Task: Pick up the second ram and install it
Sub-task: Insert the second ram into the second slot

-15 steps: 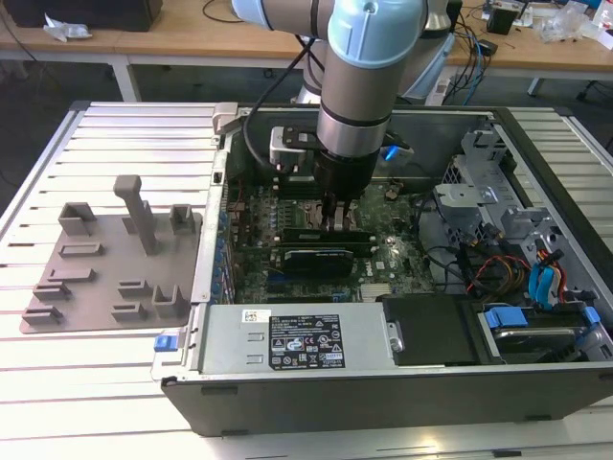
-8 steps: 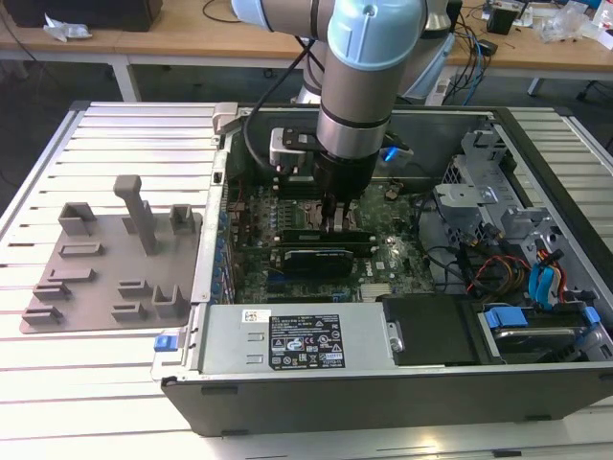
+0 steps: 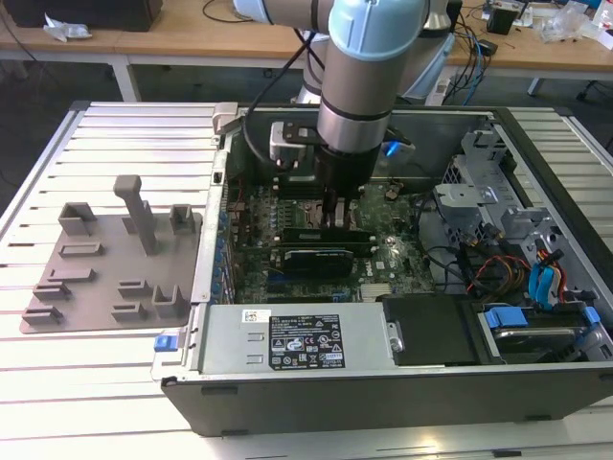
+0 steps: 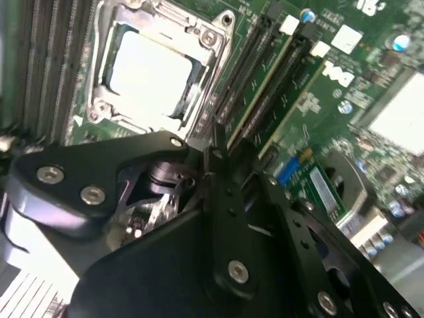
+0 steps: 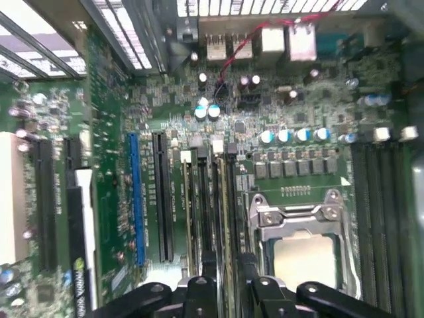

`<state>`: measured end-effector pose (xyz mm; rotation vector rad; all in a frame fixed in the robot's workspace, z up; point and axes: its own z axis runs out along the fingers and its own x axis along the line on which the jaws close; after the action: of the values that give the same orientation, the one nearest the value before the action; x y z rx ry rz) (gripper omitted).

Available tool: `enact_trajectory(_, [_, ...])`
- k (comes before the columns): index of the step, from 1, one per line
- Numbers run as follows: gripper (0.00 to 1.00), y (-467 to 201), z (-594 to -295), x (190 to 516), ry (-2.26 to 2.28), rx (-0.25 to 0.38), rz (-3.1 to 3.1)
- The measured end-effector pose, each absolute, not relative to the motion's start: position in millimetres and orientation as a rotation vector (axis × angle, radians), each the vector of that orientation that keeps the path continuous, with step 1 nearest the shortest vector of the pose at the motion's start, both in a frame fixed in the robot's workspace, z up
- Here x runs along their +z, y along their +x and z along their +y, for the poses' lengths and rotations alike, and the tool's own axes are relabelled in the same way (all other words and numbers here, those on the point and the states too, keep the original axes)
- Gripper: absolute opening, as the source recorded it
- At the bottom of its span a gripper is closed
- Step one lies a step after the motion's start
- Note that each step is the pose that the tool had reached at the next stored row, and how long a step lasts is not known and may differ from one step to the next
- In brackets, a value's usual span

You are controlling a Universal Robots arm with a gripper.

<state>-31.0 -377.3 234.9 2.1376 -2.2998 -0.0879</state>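
My gripper [image 3: 330,222] reaches down into the open computer case [image 3: 536,172], onto the memory slots beside the CPU socket [image 3: 305,213]. In both wrist views the black fingertips stand close together over one slot. A thin pale green strip, the second ram [image 4: 263,87] [image 5: 222,199], runs from between them along the slot's length. The gripper [image 4: 225,149] [image 5: 226,262] is part open around its end. It stands on edge in line with the slot, between the long black slots [image 5: 199,205]. How deep it sits is hidden by the fingers.
A grey plastic tray [image 3: 96,278] with upright pegs lies on the slatted table at the exterior view's left. Inside the case are the power supply [image 3: 287,340], a graphics card [image 3: 311,259], drive cages and cables [image 3: 536,278]. The silver CPU socket [image 4: 149,66] [image 5: 301,255] sits next to the slots.
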Motion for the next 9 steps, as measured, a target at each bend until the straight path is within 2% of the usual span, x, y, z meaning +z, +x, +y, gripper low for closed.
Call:
enact_trajectory(2, [0.27, -31.0, -374.3, 249.2, 2.137, -0.086, -2.299])
enact_trajectory(4, [0.13, -30.9, -370.4, 261.3, 2.136, -0.085, -2.299])
enact_trajectory(5, [0.11, -30.8, -369.5, 264.1, 2.137, -0.085, -2.298])
enact_trajectory(9, [0.11, -30.8, -369.4, 265.1, 2.136, -0.085, -2.299])
